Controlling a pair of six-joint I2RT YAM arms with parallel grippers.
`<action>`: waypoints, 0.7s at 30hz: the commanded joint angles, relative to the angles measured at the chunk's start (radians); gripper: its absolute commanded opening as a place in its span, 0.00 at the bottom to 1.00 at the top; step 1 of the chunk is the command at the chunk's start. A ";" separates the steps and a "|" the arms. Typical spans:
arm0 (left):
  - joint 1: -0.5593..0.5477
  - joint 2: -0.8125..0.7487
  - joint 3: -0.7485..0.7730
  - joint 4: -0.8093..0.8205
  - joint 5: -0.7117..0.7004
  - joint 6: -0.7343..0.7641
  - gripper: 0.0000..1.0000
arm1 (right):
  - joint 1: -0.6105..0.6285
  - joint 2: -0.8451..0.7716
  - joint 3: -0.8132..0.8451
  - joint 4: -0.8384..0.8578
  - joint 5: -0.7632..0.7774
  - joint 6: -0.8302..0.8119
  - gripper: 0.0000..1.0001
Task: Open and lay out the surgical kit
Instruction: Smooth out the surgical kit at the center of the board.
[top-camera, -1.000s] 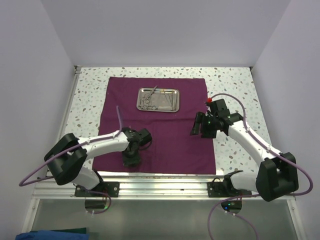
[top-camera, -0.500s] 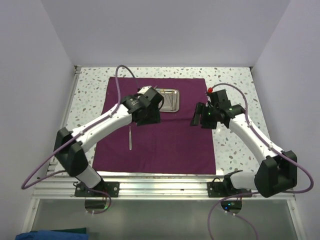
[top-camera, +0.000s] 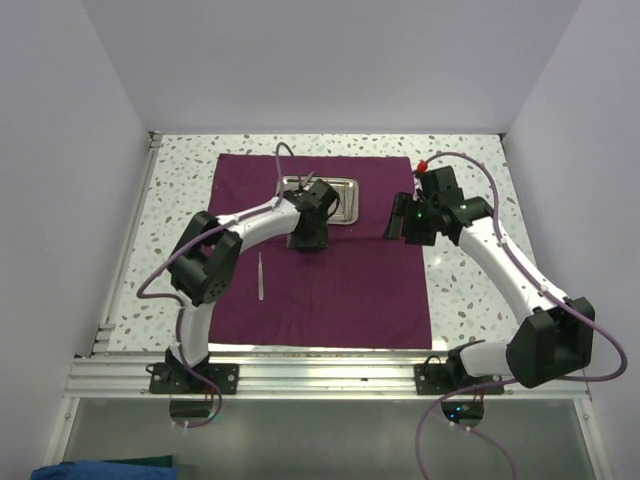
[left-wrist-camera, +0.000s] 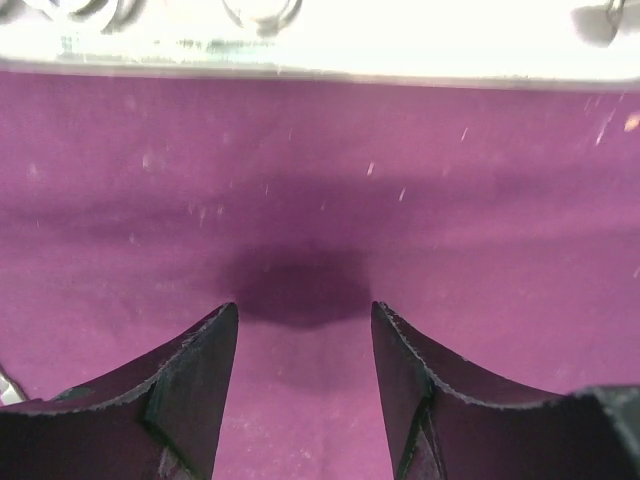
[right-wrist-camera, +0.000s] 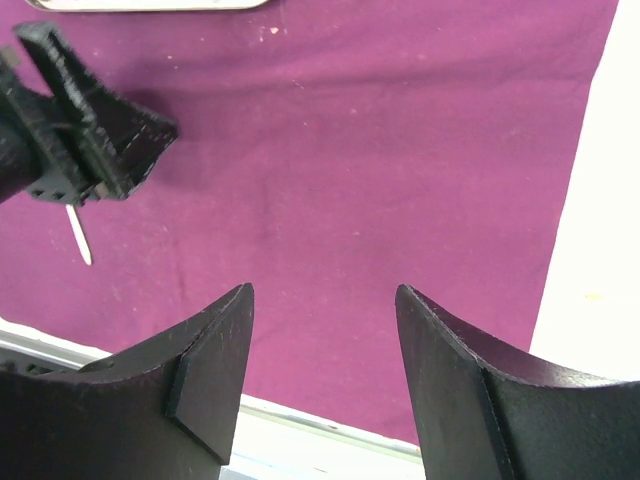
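Left claw (left-wrist-camera: 303, 312) hovering apart, empty, over cloth (top-camera: 350, 290) just below tray (top-camera: 345, 200), right claw (right-wrist-camera: 322, 292) hanging apart near cloth's right edge, scalpel handle lying lower left.

Enclosure: three plain pale lavender-white walls (top-camera: 320, 60), at the left, rear and right, evenly and brightly lit. White speckled terrazzo-pattern worktop (top-camera: 170, 220), rectangular. Silver aluminium extrusion rail (top-camera: 320, 365) along the worktop's near edge. Grey translucent panel (top-camera: 330, 440) below the rail. Blue-green fabric bundle (top-camera: 100, 470) at the lower left corner, partly cut off.
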 joint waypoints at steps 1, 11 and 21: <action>-0.004 -0.099 -0.082 0.069 0.034 0.020 0.60 | 0.001 -0.052 -0.022 -0.024 0.030 -0.010 0.62; -0.078 -0.217 -0.433 0.151 0.111 -0.041 0.59 | 0.000 -0.011 -0.060 0.000 0.044 -0.028 0.62; -0.081 -0.156 -0.106 0.002 0.061 -0.001 0.66 | 0.001 0.035 0.007 -0.013 0.047 -0.057 0.62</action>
